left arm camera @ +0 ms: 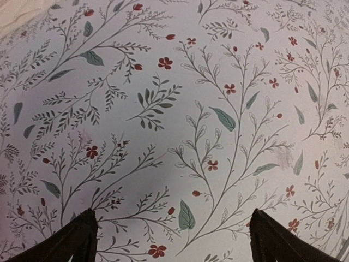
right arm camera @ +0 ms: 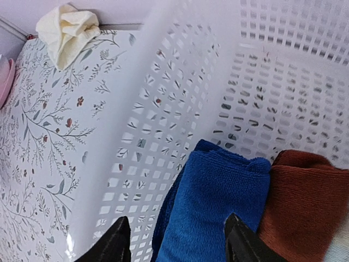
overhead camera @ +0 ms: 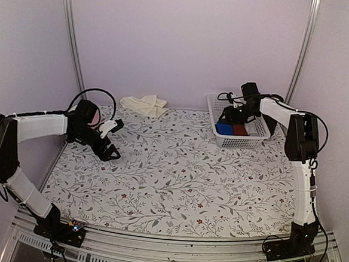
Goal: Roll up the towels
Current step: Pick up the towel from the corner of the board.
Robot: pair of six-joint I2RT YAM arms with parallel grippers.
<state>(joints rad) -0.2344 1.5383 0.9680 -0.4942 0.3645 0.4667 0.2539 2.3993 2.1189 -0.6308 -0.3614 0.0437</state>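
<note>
- Two towels in play. The blue towel (right arm camera: 218, 207) is sitting bundled in the white basket (right arm camera: 163, 109), directly under the right end effector (right arm camera: 177, 243) and pressing against the dark red roll (right arm camera: 305, 202) beside it. The cream towel (overhead camera: 144, 104) is lying crumpled on the desk (overhead camera: 177, 179), well apart from both end effectors.
- Both are looking like soft, light terry cloth. I'm expecting them to sag and drape rather than hold shape. They're not looking slippery or fragile.
- Blue one is looking thick and plush, so it's likely going to compress under the fingers. Best hold is probably a pinch across the top fold, or a corner once it's out on the desk. The basket wall is crowding one finger, so room is tight.
- Cream one is looking thinner, with loose folds sticking up. Any raised fold or corner is offering an easy pinch.
- Right end effector: fingers are standing apart, straddling the top of the blue towel and clamping nothing. I can't tell whether the tips are touching the cloth.
- Left end effector (left arm camera: 174, 240): fingers are spread wide, hovering over bare floral desk, holding and touching nothing. The cream towel is lying beyond it and off to its right.
</note>
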